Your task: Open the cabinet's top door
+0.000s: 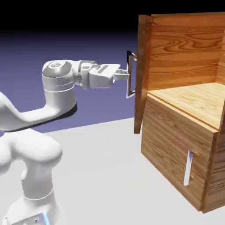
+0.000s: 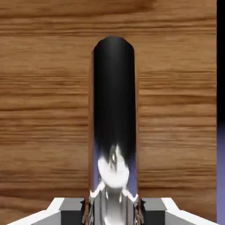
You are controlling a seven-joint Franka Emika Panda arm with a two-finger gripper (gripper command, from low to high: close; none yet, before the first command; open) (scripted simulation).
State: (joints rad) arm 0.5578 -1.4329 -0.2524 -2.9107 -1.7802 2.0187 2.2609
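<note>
I see the top door [image 1: 141, 72] of the cabinet [image 1: 184, 145] swung partly open, edge-on at the front left corner, with my gripper [image 1: 125, 75] clamped on its handle [image 1: 131, 74], so I judge more pulling remains.

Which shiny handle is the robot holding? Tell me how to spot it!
Find the big brown wooden cabinet. Its top door is swung partly open, sticking out edge-on toward the robot, so you can see the bare shelf inside. The handle is the silver bar on that door, pinched in the white gripper; the other handle sits low on the closed bottom door with nothing touching it.
</note>
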